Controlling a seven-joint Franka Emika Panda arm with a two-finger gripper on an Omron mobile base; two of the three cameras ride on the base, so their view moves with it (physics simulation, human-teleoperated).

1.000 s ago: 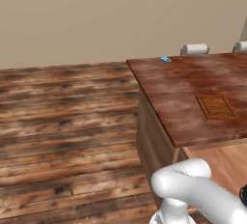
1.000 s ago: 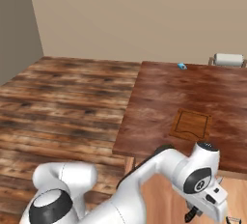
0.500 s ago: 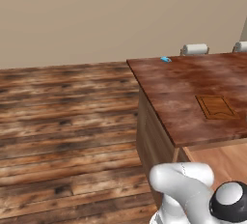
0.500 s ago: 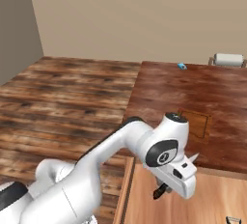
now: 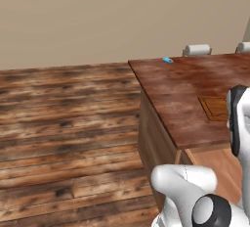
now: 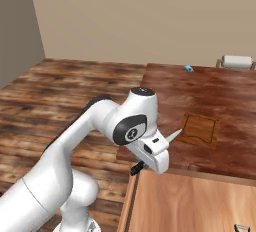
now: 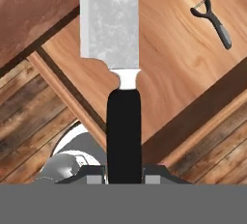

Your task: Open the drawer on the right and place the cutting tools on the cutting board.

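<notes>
**Carrying the knife: slip and clearance hazards**

Gripping only the handle end, the gripper (image 7: pixel 124 172) is closed on the knife (image 6: pixel 156 150), held above the open drawer (image 6: pixel 190 203). The cutting board (image 6: pixel 200 130) lies beyond on the countertop (image 6: pixel 225 96). Risks judged: blade pivoting in the grip, or striking the counter edge. A peeler (image 7: pixel 213 21) remains in the drawer.

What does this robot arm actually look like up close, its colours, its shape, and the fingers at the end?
The arm is glossy white, built of fat rounded tube sections. Its joints are white, with round light grey caps ringed in black. The hand is a white angular block; its gripper ends in two small dark fingers. No loose cables or lettering show.
</notes>
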